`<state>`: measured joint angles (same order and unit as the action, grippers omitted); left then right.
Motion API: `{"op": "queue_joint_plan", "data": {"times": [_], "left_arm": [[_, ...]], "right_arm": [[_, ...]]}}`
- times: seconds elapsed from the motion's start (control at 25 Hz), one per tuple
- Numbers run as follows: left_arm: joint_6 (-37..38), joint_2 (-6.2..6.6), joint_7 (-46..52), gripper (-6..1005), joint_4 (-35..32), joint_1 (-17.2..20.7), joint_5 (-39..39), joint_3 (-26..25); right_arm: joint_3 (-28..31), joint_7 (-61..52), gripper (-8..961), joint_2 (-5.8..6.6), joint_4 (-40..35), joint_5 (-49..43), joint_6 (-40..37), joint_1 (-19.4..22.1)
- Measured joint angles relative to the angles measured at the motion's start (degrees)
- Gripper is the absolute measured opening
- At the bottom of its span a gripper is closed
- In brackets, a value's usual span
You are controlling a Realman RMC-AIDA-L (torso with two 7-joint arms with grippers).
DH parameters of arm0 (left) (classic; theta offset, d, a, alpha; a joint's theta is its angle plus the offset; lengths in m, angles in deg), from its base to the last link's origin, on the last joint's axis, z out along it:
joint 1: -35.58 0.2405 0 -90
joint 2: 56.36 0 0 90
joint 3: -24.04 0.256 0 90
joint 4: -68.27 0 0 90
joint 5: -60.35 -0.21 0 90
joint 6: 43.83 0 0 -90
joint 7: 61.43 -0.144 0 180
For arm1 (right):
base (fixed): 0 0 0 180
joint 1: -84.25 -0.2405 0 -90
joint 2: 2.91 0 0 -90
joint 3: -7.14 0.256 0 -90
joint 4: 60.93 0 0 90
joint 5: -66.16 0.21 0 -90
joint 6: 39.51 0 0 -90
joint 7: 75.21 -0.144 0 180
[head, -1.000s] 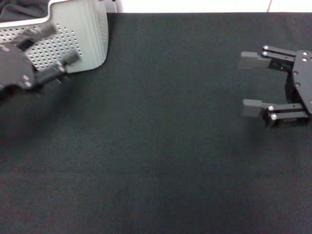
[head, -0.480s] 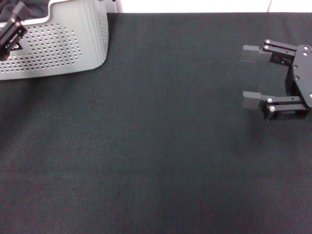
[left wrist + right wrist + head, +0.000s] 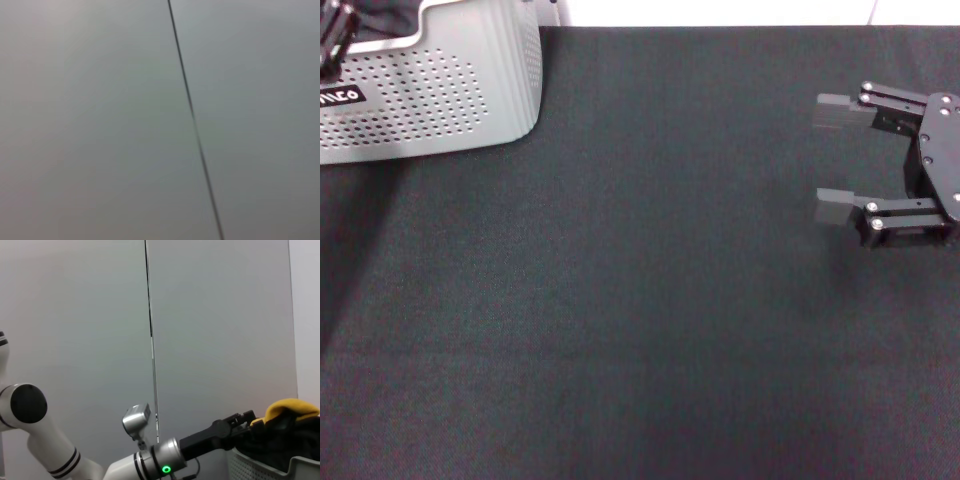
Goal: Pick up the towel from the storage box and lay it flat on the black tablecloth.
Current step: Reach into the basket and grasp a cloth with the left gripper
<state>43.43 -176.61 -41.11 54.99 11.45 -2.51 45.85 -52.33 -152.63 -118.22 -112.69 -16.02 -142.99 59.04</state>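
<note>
The light grey perforated storage box (image 3: 470,90) with its black label (image 3: 340,97) stands at the far left corner of the black tablecloth (image 3: 620,300). In the right wrist view the yellow-orange towel (image 3: 292,409) lies bunched on top of dark contents in the box (image 3: 265,467). My left gripper (image 3: 250,421) is at the towel's edge above the box; in the head view only a bit of it (image 3: 332,30) shows at the top left corner. My right gripper (image 3: 830,160) is open and empty, well above the tablecloth at the right.
The left wrist view shows only a grey wall with a dark seam (image 3: 192,115). A white wall strip (image 3: 720,12) runs behind the table's far edge. Dark fabric (image 3: 280,440) fills the box under the towel.
My left gripper has moved from in front of the box's wall up and back over the box, almost out of the head view. The right gripper has hardly moved.
</note>
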Motion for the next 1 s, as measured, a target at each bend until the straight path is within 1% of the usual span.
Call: {"op": "queue_joint_plan", "data": {"times": [0.2, 0.4, 0.56, 0.84, 1.0], "left_arm": [[-3.1, -0.06, -8.8, 735, 3.5, -2.2, 4.9, 0.0], [-5.8, -0.06, -12.1, 727, 3.9, -3.2, 8.2, -0.1], [-6.4, -0.09, -13.9, 721, 4.6, -3.7, 10.3, 0.0], [-8.2, 0.02, -14.2, 711, 4.7, -4.3, 10.6, 0.1], [-9.6, -0.01, -14.3, 603, 4.8, -4.6, 10.6, -0.1]], "right_arm": [[-0.2, 0.0, 857, -0.05, 0.0, 0.0, -0.2, 0.2], [-0.3, -0.2, 857, -0.18, 0.0, 0.0, -0.3, 0.3], [-0.4, -0.3, 857, -0.24, 0.0, 0.0, -0.3, 0.4], [-0.4, -0.3, 856, -0.39, 0.0, 0.0, -0.3, 0.6], [-0.5, -0.3, 856, -0.43, 0.0, 0.1, -0.4, 0.6]]}}
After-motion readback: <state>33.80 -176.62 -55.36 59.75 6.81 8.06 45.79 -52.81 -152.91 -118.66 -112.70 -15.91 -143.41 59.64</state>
